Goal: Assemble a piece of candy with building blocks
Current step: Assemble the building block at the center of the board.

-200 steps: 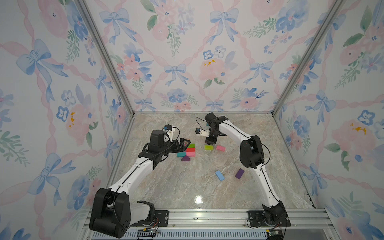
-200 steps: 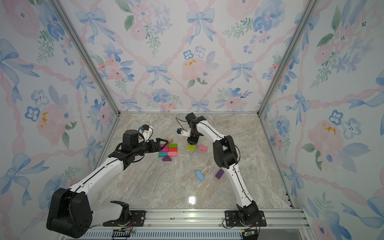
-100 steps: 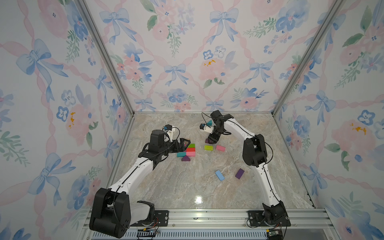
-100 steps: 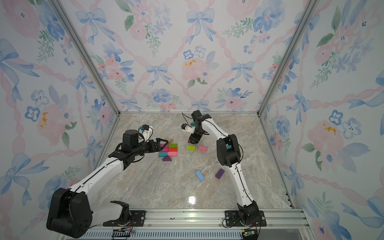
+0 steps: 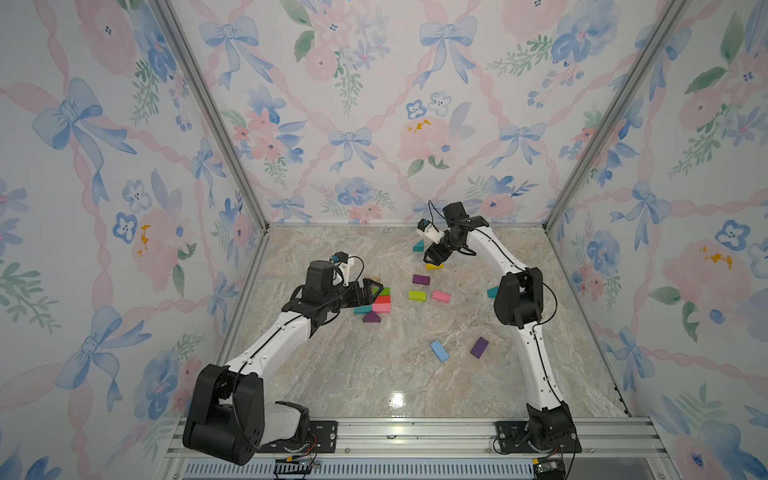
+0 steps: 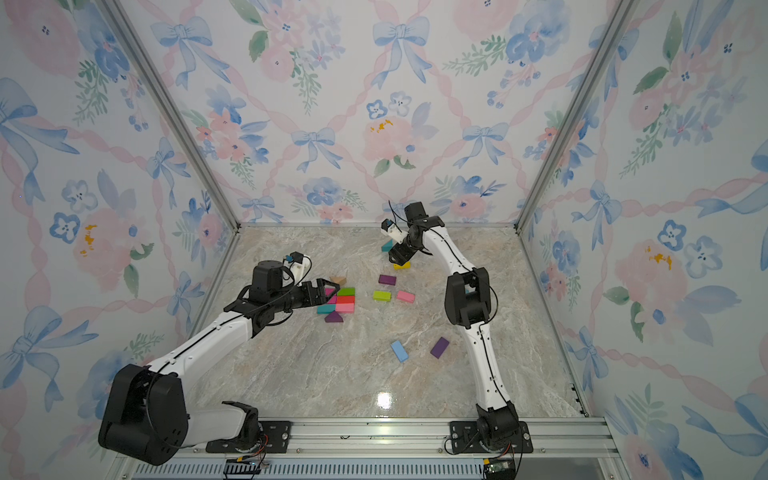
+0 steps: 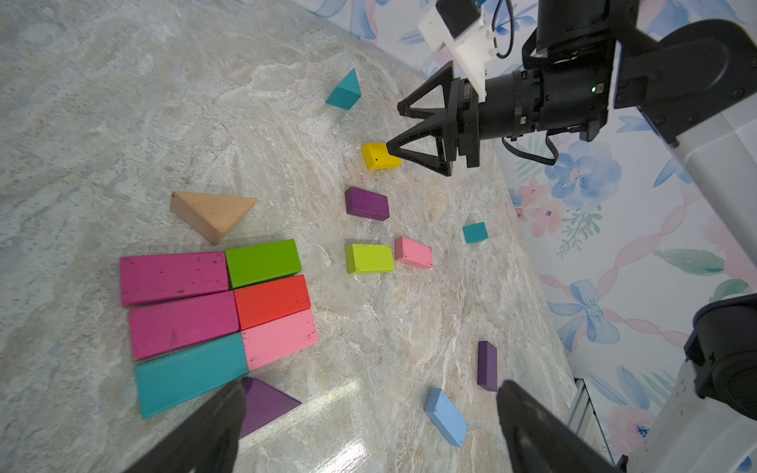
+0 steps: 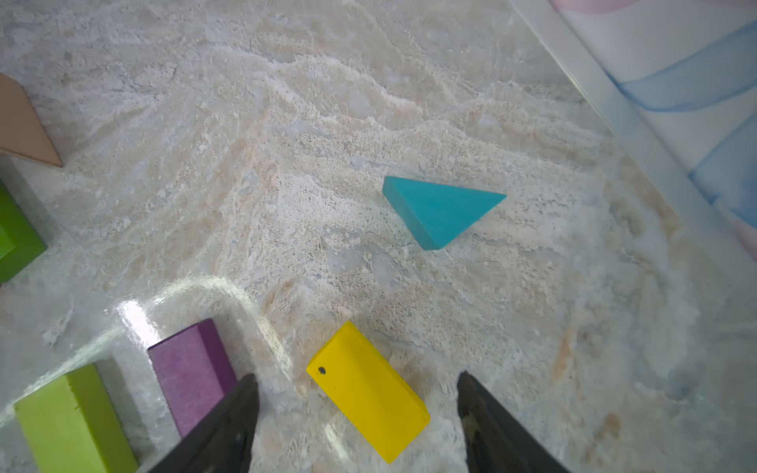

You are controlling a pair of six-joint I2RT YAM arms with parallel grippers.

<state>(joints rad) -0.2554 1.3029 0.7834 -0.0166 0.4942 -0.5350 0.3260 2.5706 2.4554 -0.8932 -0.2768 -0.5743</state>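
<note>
Right gripper (image 7: 394, 127): jaws parted, yellow block (image 8: 368, 393) lying between them.
Left gripper (image 7: 368, 385): jaws wide apart, empty.
Brick cluster (image 7: 184, 323): six, packed flat together on marble table (image 7: 389, 327).

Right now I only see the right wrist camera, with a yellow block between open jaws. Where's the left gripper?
Observer: The left gripper is open, at the magenta end of a built rectangle.
Operator: What's in it?
Observer: Six touching bricks: magenta pair, green brick, red brick, pink brick, teal brick.
Operator: Any spares out of my view?
Observer: A blue brick and a second purple brick lie apart, nearer the right arm's base.
</note>
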